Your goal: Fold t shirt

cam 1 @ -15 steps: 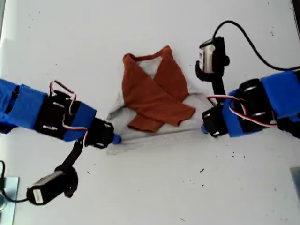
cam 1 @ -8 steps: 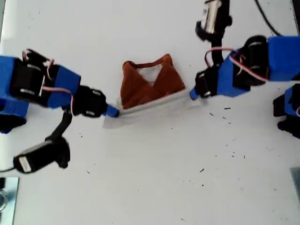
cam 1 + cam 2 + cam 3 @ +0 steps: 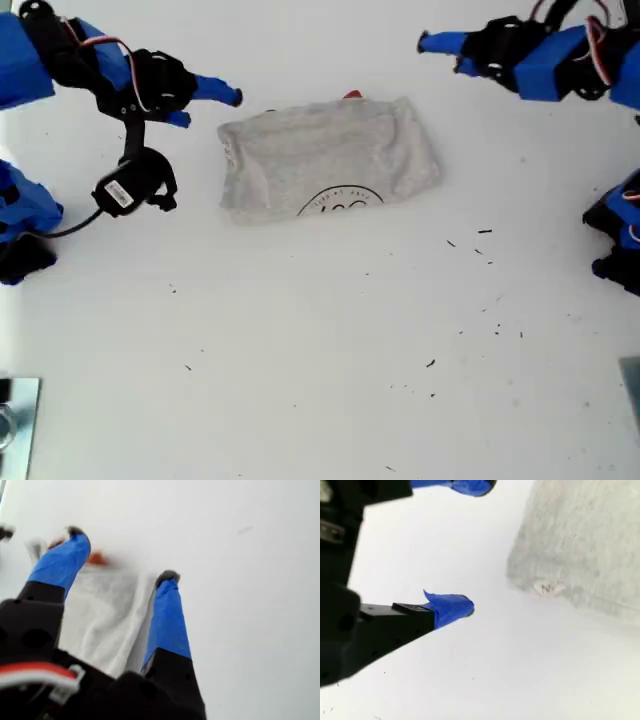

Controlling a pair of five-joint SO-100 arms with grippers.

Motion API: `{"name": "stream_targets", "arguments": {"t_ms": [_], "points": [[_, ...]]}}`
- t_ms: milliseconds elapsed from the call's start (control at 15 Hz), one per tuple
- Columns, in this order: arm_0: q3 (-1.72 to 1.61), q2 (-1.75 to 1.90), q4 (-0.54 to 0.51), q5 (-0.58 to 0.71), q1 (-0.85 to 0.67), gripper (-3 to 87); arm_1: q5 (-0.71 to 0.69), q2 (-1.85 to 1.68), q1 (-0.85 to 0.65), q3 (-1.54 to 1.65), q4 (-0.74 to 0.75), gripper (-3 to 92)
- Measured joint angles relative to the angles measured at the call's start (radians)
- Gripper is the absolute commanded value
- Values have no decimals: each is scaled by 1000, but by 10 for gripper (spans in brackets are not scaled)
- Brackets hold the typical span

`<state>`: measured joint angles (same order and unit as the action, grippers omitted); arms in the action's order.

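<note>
Exterior view: both my first hand (image 3: 447, 52) and my second hand (image 3: 212, 103) gape empty beside the folded t shirt (image 3: 325, 160).

Both arms are blue shells over black motor blocks, with red-and-white wires looped at the joints. The fingers (image 3: 167, 625) are blue, black at the base — one is dark-tipped. A black camera (image 3: 133, 188) with a white label trails a black cable.

The t shirt (image 3: 325, 158) shows heather-grey cloth with a dark circular print and a sliver of what looks like rust-orange at its far edge. It lies on a white table (image 3: 320, 350) flecked with dark specks.
</note>
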<state>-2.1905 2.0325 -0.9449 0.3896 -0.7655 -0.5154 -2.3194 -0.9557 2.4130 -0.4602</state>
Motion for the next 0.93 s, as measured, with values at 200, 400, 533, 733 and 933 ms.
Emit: {"name": "stream_targets", "arguments": {"t_ms": [200, 400, 533, 733, 933], "points": [[-189, 265, 3, -43, -75, 272, -20, -330, -124, 133, -135, 289], [-431, 611, 11, -120, 118, 95, -48, -762, -5, 365, -408, 275], [-607, 808, 55, -284, 362, 43, -11, -1097, 121, 551, -612, 279], [-959, 1178, 87, -480, 580, 1, 107, -1163, 319, 627, -788, 240], [-1040, 1526, -75, -526, 641, 157, 114, -1167, 402, 632, -859, 234]]}}
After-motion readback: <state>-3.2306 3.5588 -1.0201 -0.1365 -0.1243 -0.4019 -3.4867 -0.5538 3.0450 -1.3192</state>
